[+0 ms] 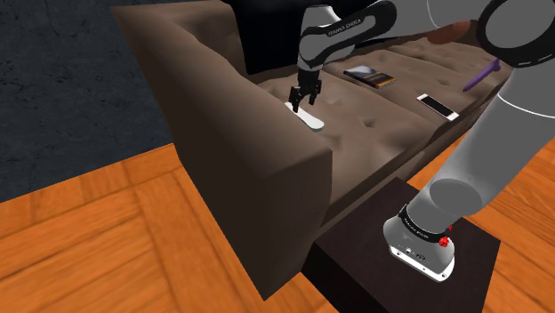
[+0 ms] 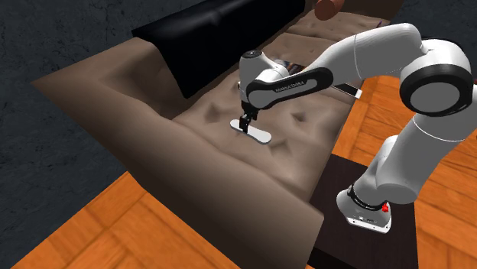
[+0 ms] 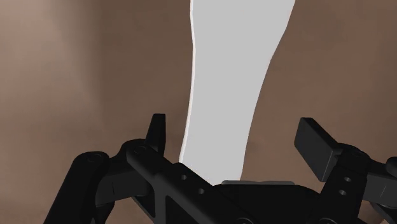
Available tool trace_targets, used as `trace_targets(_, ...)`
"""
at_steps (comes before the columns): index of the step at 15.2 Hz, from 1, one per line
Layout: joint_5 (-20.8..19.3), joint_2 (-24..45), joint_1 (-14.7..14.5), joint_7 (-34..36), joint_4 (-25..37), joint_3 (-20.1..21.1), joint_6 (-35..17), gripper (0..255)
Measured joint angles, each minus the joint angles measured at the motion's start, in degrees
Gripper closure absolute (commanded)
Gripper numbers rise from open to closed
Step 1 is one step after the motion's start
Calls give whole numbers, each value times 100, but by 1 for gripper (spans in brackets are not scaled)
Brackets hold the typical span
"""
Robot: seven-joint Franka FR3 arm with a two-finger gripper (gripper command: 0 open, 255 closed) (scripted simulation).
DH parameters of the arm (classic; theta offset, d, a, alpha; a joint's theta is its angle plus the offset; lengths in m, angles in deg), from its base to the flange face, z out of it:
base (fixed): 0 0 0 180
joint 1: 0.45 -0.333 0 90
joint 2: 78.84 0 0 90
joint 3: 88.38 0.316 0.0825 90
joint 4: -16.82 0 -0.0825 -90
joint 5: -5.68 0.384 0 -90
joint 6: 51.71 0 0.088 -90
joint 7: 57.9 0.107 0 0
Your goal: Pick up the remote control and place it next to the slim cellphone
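White remote (image 1: 305, 118) (image 2: 252, 132) (image 3: 235, 63) flat on brown sofa (image 1: 267, 151) seat, near armrest end. Claw (image 1: 304, 104) (image 2: 244, 126) (image 3: 235, 133) low over one end of remote, open, fingers (image 3: 157, 130) straddling it, neither touching. Slim white phone (image 1: 437, 105) further along seat toward shoulder view's right, well apart from remote, purple pen (image 1: 480, 75) beyond it

A brown sofa (image 1: 240, 116) with a tufted seat carries everything. A white remote (image 1: 304, 116) lies flat on the seat, close to the armrest at the shoulder view's left. Well apart from it along the seat lie a dark flat slab (image 1: 371, 76) near the backrest, a slim white-edged phone (image 1: 437, 106) with a dark screen towards the front edge, and a purple stick (image 1: 480, 75) beyond that.
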Motion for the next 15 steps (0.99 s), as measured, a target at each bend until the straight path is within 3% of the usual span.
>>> trace_targets(6, -5, 242, 7, -7, -153, -8, -391, 0)
trace_targets(12, -4, 275, 9, -12, -180, -9, -455, 0)
trace_targets(13, -4, 275, 9, -12, -180, -9, -455, 255)
trace_targets(15, -3, 274, 8, -12, -179, -7, -455, 255)
